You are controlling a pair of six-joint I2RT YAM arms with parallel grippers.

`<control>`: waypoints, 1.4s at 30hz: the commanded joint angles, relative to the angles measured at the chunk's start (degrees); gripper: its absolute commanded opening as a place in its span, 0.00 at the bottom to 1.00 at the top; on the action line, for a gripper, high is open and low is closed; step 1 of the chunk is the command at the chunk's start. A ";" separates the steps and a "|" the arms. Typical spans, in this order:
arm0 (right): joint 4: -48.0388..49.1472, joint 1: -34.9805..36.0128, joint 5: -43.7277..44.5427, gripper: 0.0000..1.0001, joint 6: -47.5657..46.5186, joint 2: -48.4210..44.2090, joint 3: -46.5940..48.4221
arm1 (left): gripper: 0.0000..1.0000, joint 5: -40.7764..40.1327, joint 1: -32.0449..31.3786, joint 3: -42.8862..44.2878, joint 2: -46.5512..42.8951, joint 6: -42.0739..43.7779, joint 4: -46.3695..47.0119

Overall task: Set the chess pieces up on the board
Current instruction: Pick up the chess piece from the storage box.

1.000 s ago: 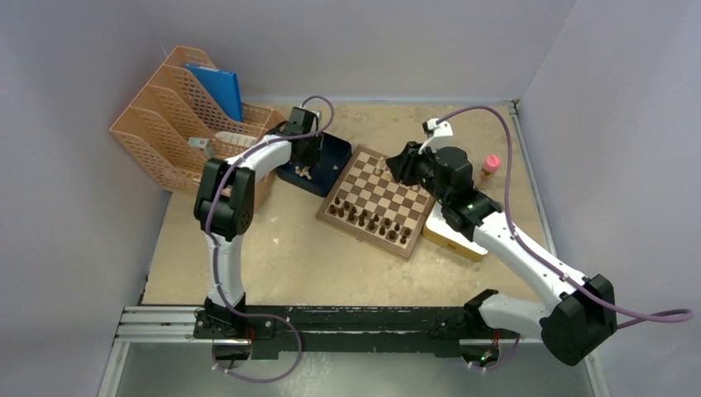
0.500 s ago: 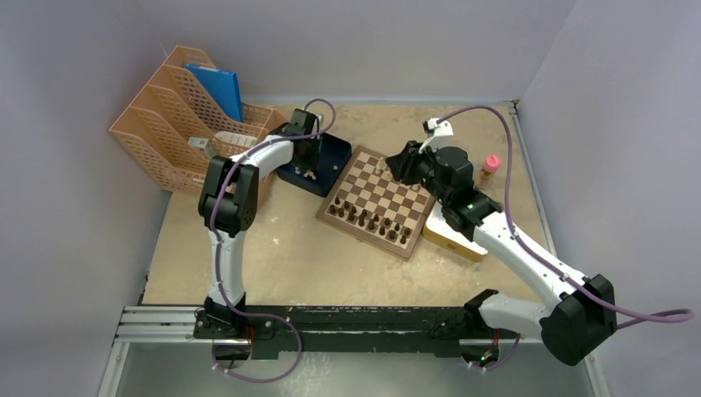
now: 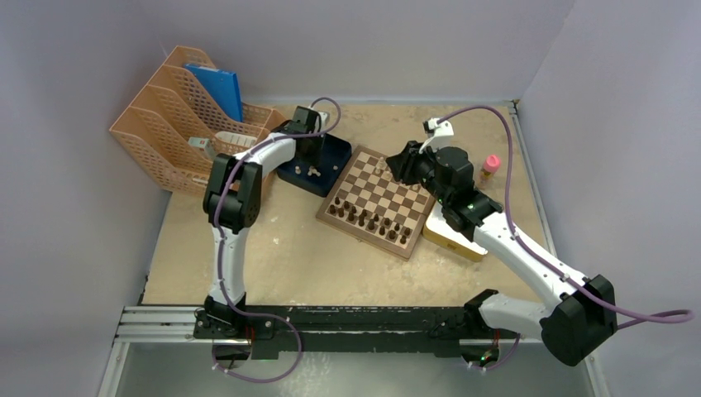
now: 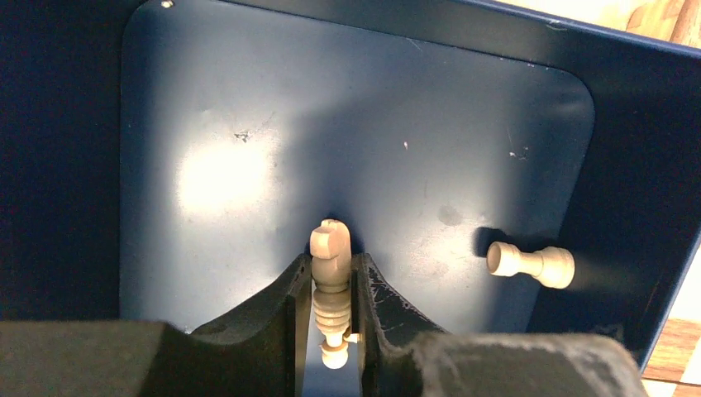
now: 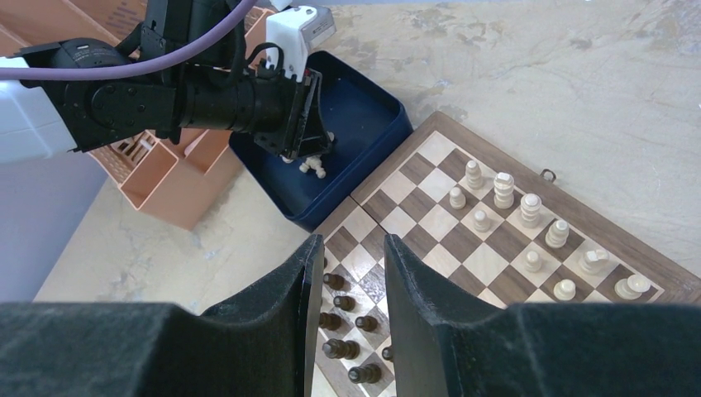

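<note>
My left gripper is shut on a light beige chess piece down inside the dark blue tray. A second beige piece lies on its side to the right in the tray. In the top view the left gripper is over the tray. The board has several beige pieces at its far side and dark brown pieces at its near side. My right gripper is open and empty, hovering above the board's far edge.
Orange file racks with a blue folder stand at the back left, close to the tray. A yellow-rimmed tin lies right of the board under the right arm. A small pink-capped bottle stands at the far right.
My left wrist has shifted slightly right over the tray. The right arm has not moved.
</note>
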 commanded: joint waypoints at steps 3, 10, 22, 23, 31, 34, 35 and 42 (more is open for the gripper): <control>2.59 0.00 0.65 0.36 -0.68 -1.49 -0.10 | 0.09 1.00 0.33 2.10 0.05 1.96 -0.29; 2.33 0.00 0.61 0.36 -0.37 -0.83 0.42 | 0.02 5.14 0.33 2.88 -3.71 0.77 -1.61; 2.50 0.00 -5.28 0.35 3.09 1.86 3.38 | 0.00 11.74 0.33 -3.37 -17.56 0.32 4.14; 2.58 0.00 -5.97 0.35 3.46 2.09 3.68 | 0.00 12.70 0.33 -3.96 -18.77 0.99 4.18; 8.51 0.00 -11.38 0.35 5.05 2.28 2.64 | 0.00 23.25 0.33 -10.54 -28.25 -2.30 5.66; 15.97 0.26 -14.76 0.36 5.49 2.82 0.46 | 0.00 26.12 0.33 -12.60 -30.86 -9.60 6.50; 18.22 0.57 -14.74 0.36 4.90 3.21 0.13 | 0.00 26.85 0.33 -13.00 -31.43 -11.48 6.70; 28.21 1.40 -17.58 0.38 2.40 6.61 -0.19 | 0.00 34.68 0.42 -15.26 -34.02 -22.62 11.23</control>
